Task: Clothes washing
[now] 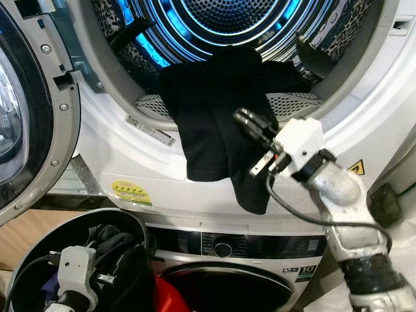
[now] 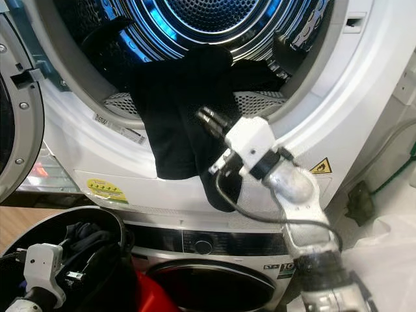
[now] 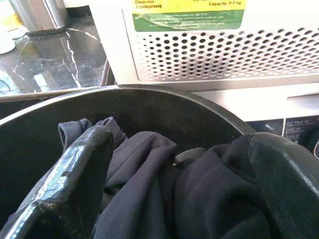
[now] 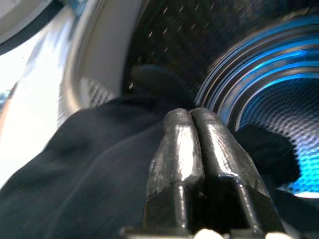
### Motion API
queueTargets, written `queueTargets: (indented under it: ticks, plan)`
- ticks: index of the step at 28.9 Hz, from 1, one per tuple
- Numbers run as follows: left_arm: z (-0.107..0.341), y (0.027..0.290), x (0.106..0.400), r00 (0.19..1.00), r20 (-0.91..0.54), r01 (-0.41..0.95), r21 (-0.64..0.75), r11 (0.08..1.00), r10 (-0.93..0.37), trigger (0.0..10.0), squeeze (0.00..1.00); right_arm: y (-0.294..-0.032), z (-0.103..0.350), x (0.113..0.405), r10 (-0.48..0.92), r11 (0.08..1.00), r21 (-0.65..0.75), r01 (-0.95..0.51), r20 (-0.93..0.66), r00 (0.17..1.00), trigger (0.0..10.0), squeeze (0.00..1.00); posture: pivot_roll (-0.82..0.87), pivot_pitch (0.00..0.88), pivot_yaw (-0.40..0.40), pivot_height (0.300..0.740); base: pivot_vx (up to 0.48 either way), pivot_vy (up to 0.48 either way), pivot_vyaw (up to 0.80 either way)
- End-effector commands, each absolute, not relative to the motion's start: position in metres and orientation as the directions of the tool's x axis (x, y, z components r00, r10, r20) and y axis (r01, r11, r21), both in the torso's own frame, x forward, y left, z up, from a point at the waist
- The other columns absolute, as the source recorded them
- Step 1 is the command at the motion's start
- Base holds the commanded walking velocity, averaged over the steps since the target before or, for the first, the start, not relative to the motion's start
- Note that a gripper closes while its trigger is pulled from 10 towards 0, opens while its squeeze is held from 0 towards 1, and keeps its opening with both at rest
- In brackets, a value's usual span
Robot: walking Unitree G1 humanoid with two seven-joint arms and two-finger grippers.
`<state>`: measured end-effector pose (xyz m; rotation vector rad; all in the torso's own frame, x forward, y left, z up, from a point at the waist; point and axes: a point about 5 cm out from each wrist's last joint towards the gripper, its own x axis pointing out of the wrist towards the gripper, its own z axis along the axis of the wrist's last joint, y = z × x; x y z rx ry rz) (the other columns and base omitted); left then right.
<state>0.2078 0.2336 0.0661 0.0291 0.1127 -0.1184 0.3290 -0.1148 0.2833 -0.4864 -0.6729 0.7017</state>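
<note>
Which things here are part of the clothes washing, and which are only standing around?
Part of the job:
black garment, draped over the drum's lip
open drum
dark basket of dark clothes
right gripper, fingers shut, against the garment
left gripper, open in the basket

Only standing around:
yellow warning sticker
metal container

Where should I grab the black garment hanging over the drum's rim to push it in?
Probably grip the black garment at its hanging lower end, coming from the front below the door opening. That part droops free over the white front; the rest already lies inside the drum.
</note>
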Motion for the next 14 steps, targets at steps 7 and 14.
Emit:
queueTargets:
  ticks: [7,14]
  plan:
    - [0.066,0.235,0.21,0.987,-0.118,0.109,0.005,0.994,-0.108,10.0,0.0,-0.102,0.291,0.334,0.741,0.632,-0.666,-0.396,0.368,0.562,2.5,0.0,0.09,0.0,0.103,0.74,0.0,0.0,0.0]
    - [0.067,0.234,0.213,0.982,-0.123,0.142,0.004,0.99,-0.14,10.0,0.0,-0.087,0.318,0.342,0.818,0.507,-0.776,-0.374,0.298,0.492,10.0,0.0,0.07,0.0,0.11,0.74,0.0,0.0,0.0]
